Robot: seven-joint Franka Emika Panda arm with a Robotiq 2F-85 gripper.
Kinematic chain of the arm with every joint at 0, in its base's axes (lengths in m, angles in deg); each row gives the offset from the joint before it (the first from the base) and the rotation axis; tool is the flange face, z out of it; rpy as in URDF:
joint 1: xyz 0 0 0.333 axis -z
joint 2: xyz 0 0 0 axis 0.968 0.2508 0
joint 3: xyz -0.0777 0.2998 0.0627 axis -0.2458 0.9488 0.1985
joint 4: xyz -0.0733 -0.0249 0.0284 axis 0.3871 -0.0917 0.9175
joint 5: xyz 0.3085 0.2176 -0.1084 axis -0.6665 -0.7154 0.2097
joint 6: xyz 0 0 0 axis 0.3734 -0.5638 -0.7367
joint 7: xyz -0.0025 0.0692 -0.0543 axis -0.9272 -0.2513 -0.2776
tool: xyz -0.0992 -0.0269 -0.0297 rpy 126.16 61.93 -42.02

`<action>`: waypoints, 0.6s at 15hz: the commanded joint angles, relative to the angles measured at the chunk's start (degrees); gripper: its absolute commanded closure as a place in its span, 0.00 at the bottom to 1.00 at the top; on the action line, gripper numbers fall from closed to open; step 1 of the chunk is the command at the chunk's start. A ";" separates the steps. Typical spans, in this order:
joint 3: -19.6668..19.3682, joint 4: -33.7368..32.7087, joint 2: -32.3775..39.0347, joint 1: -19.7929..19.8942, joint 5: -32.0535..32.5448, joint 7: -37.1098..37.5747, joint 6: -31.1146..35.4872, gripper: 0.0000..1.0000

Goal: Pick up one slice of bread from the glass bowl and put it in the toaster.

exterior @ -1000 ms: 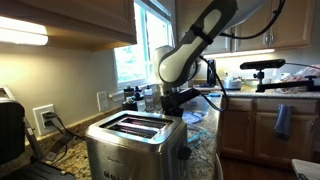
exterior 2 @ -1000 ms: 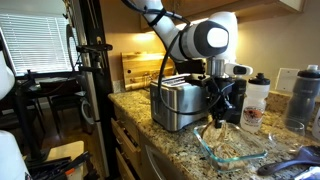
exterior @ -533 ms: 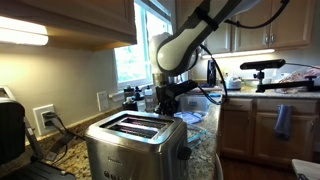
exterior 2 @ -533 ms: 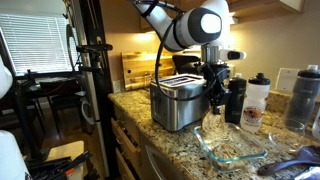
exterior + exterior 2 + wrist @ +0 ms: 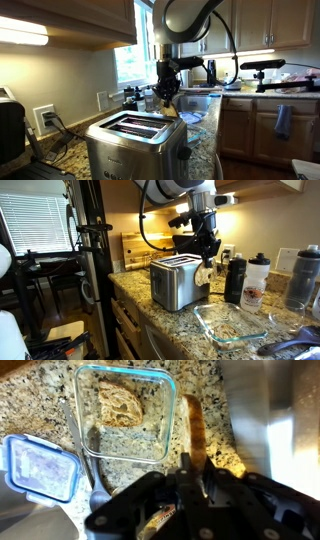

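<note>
My gripper (image 5: 207,248) is shut on a tan slice of bread (image 5: 204,275), which hangs below the fingers above the counter, beside the end of the steel toaster (image 5: 175,282). In the other exterior view the gripper (image 5: 167,85) holds the slice (image 5: 170,102) just behind the toaster (image 5: 135,140), whose two slots are empty. In the wrist view the held slice (image 5: 195,428) shows edge-on in front of the gripper (image 5: 195,465). The glass bowl (image 5: 160,390) lies below with another slice (image 5: 118,402) in it. The toaster's side (image 5: 280,420) is at the right.
A blue-rimmed lid (image 5: 38,468) lies beside the bowl on the granite counter. A black bottle (image 5: 236,280) and a white bottle (image 5: 257,280) stand behind the bowl (image 5: 232,325). A black appliance (image 5: 10,130) stands at the counter's far end.
The gripper has risen from low beside the bowl to above toaster height, carrying the slice of bread up with it. The arm has swung upward.
</note>
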 commanded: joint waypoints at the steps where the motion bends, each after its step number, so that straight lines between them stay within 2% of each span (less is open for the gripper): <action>1: 1.86 4.86 -8.77 -0.05 1.98 1.59 -2.43 0.93; 9: 5.85 4.56 -15.51 -0.04 1.30 -0.09 -5.50 0.93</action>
